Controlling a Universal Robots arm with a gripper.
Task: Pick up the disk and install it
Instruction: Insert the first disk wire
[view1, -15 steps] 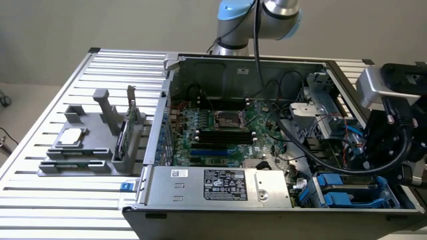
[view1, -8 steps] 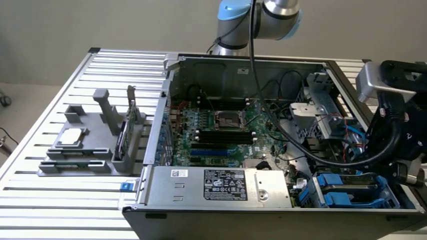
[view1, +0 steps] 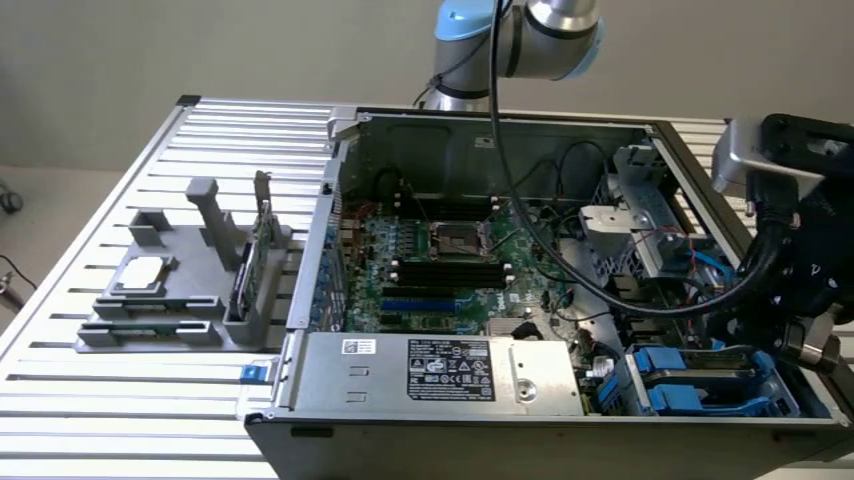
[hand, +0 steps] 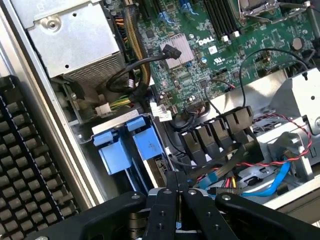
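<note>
In the wrist view my gripper (hand: 176, 186) is shut, its black fingers pressed together with nothing between them. It hovers just above the drive bay at the corner of the open computer case (view1: 334, 190). Bright blue plastic rails (hand: 125, 147) stand edge-on in that bay; they look like the disk's side rails, and its silver body is hidden down in the bay. The exterior view has the same blue rails (view1: 694, 385) at the case's lower right, with my black wrist and gripper body (view1: 801, 300) up and to the right of them.
A silver power supply (view1: 441, 370) sits beside the bay. Black SATA plugs (hand: 215, 135), a blue cable (hand: 270, 187) and red wires lie close to my fingers. The green motherboard (view1: 441, 250) lies in the case's middle. A grey fixture (view1: 174, 290) with a chip stands at the exterior view's left.
</note>
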